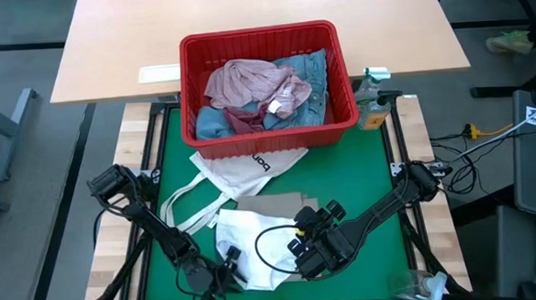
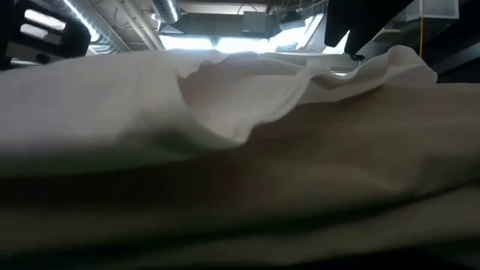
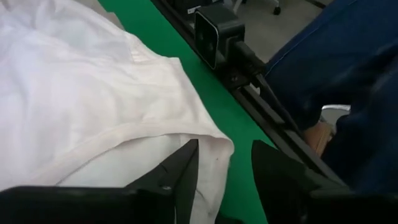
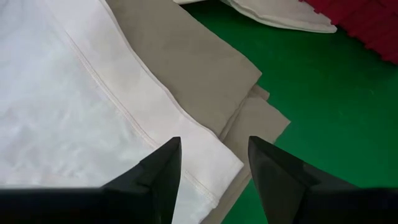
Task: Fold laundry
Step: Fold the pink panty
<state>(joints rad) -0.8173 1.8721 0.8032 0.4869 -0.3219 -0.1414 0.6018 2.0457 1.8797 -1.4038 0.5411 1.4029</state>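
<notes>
White garment, lower centre: left gripper released, right gripper released; corner hem possibly snags left finger, undoing fold.

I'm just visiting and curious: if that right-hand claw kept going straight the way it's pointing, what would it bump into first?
Probably the white garment: the right gripper stands open over its hemmed corner, which overlaps the folded beige trousers. Past those lies bare green mat. Depth is hard to judge.

One red basket, one tote bag, perhaps five garments.
</notes>
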